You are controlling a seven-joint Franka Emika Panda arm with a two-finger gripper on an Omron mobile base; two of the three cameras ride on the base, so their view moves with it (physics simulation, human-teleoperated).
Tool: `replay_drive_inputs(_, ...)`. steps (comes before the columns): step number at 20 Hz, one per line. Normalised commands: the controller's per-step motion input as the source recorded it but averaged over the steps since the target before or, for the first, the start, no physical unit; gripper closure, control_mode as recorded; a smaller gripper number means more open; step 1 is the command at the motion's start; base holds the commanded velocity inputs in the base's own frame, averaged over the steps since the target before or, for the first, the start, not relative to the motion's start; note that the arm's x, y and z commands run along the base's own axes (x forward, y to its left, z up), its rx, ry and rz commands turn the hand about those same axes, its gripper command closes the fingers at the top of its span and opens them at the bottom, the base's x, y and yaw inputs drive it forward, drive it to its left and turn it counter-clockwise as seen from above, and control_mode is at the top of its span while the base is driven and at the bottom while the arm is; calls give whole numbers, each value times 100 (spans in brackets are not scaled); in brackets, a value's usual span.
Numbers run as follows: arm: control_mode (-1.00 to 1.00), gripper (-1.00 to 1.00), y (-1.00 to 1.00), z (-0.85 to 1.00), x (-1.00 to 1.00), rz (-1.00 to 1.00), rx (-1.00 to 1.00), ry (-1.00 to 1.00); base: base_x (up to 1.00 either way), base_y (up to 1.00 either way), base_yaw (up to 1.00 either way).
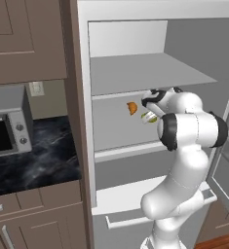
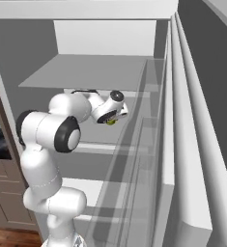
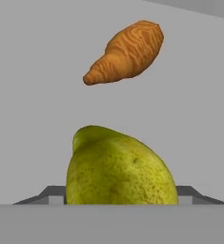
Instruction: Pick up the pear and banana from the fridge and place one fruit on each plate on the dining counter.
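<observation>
The small yellow-green speckled pear (image 3: 119,167) is seen at the bottom centre of the hand view, very close to the camera, resting on the pale grey shelf of the tall light-grey fridge (image 1: 135,73). In the left base view the pear (image 1: 148,117) is found just right of centre, right at the tip of the white arm's two-finger gripper (image 1: 146,103); in the right base view only a sliver of the pear (image 2: 111,121) is shown under the gripper (image 2: 116,116), at the middle of the frame. An orange, ridged, wedge-like item (image 3: 127,52) lies further back on the same shelf, apart from the pear, in the upper centre of the hand view.

The dark finger tips are seen low on either side of the fruit, flanking its widest part. Whether they press on the skin cannot be told from the pictures, so a firm hold cannot be stated.

The pear is judged to be light, fairly firm and smooth-skinned, with a rounded, tapering body that could slip or roll out of a pinch. A hold across the broad lower belly, where the sides are closest to parallel, is judged safest; the narrow top is best avoided. Moderate pressure is thought enough.
</observation>
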Motion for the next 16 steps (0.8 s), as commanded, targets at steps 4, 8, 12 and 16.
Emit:
replay_drive_inputs(4,-100,100,1,-42,4,5,0,0,0,0,0)
replay_drive_inputs(8,-100,100,0,-37,-1,4,0,0,0,0,0)
replay_drive_inputs(12,-100,100,0,-3,-54,-1,2,-19,0,0,0)
replay_drive_inputs(16,-100,100,0,1,-98,-13,9,-41,0,0,0)
